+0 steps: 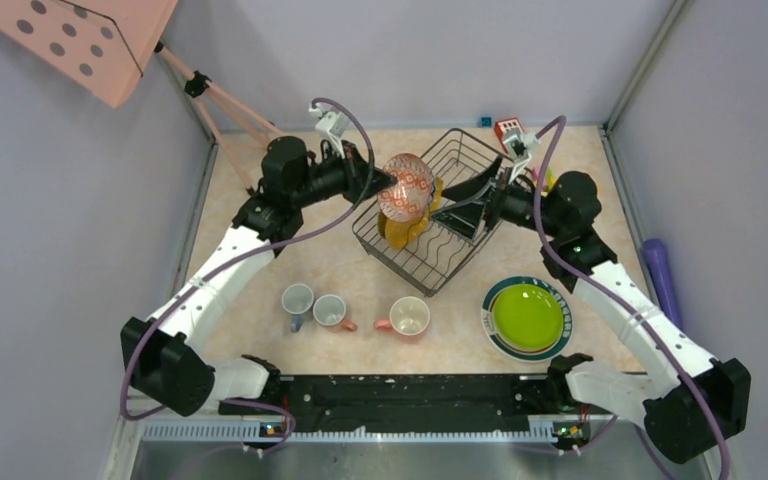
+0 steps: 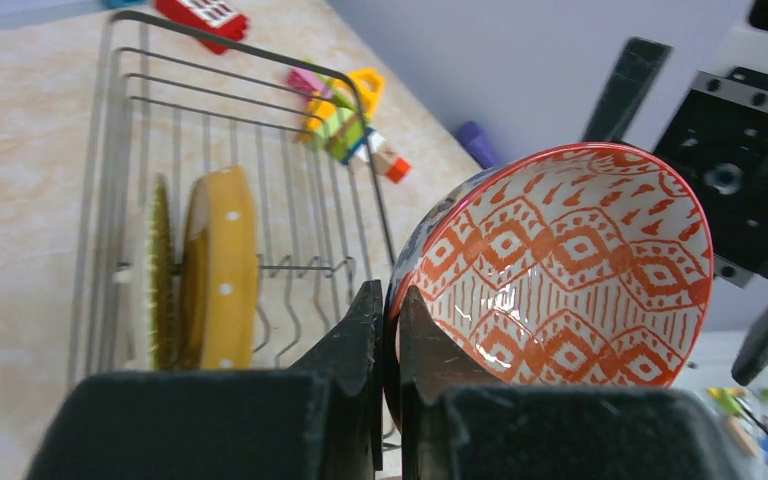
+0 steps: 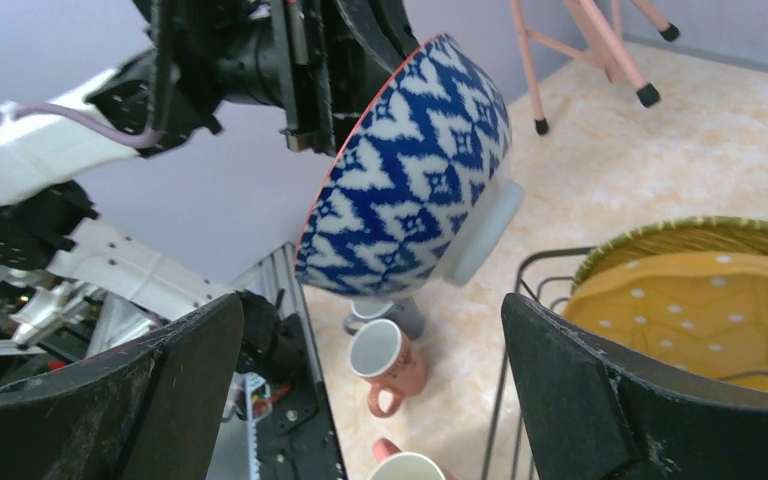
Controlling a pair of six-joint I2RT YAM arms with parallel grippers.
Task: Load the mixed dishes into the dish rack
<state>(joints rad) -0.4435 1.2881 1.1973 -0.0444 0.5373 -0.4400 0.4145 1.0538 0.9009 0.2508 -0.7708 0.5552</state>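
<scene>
Dish rack (image 1: 426, 262): dark wire basket, middle of the desk toward the far edge, turned at an angle to the edges.
Rack contents: two plates on edge in the dividers at the end nearest the left edge; a yellow dotted plate (image 2: 222, 265) and just beside it a thinner ribbed plate (image 2: 158, 270). Whether they touch: cannot tell.
Patterned bowl (image 1: 406, 186): in the air over that same end of the rack, above the two plates, tipped on its side. Orange inside, blue and white outside.
Left gripper (image 2: 388, 300): clamped on the bowl's rim, one finger inside, one outside.
Right gripper (image 3: 372, 305): spread wide, nothing between the fingers, high over the rack's middle, facing the bowl's underside.
Outside the rack: grey mug (image 1: 296, 300) and two pink mugs (image 1: 332, 311) (image 1: 408, 316) in a row near the near edge, left of centre. Lime-green plate (image 1: 527, 315) stacked on the white plate with dark green rim (image 1: 489, 318), toward the near right corner.
Hidden / cut off: bowl's lower rim lost behind the left fingers in the left wrist view; yellow plate cut by the frame in the right wrist view; toy blocks (image 2: 345, 115) beyond the rack, mostly behind the right arm from above.
Room: bare wire dividers run from the plates to the rack's opposite wall. Purple cylinder (image 1: 660, 275) lies along the right edge.
</scene>
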